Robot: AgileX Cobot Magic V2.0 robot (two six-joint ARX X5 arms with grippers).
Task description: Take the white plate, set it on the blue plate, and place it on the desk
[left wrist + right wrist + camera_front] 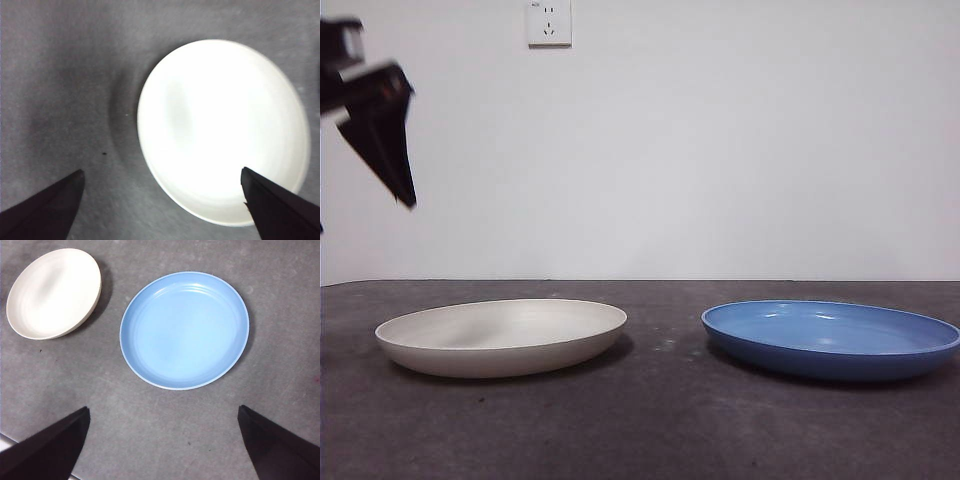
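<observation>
The dark grey mottled worktop (660, 420) carries both plates, which lie side by side and well apart, each flat on its base with nothing in it. A pale wall rises behind, with a white wall socket (549, 22) high on it. The blue plate (830, 338) is glossy, with faint rings inside its low rim; the right hand (162, 445) hangs high above it, jaws spread wide and holding nothing. The white plate (501, 336) is matte cream. The left hand (162, 205) hovers above the white plate's edge, jaws spread wide, one over the plate and the other over bare worktop, touching neither. In the front view it is the black tip at the upper corner.
</observation>
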